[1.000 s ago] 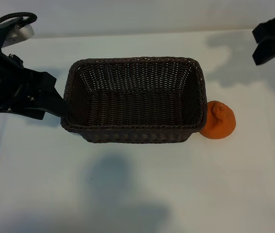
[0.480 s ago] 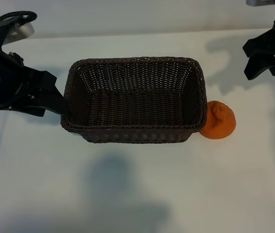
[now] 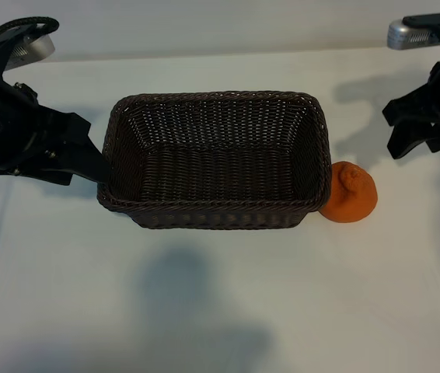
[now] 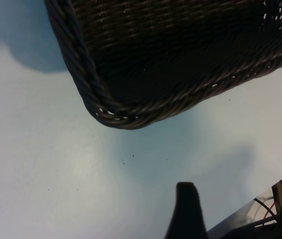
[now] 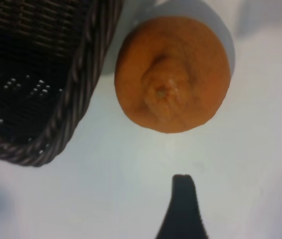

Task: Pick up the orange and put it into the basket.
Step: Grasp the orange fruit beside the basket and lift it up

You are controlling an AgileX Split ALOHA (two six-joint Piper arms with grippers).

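The orange (image 3: 349, 194) sits on the white table, close to the right end of the dark-brown wicker basket (image 3: 216, 95), with its nub up. The basket holds nothing. My right gripper (image 3: 414, 148) hovers open behind and to the right of the orange, apart from it. In the right wrist view the orange (image 5: 173, 74) lies beyond one dark fingertip (image 5: 183, 196), beside the basket's corner (image 5: 81, 99). My left gripper (image 3: 92, 162) is open at the basket's left end, holding nothing. Its wrist view shows a basket corner (image 4: 116, 117) and one fingertip (image 4: 187, 199).
The white table (image 3: 220, 295) stretches in front of the basket, crossed by soft shadows. Its back edge meets a pale wall behind both arms. Bare table lies to the right of the orange.
My right arm has come further into view, moving down and left toward the orange. The left arm, basket and orange have not moved.
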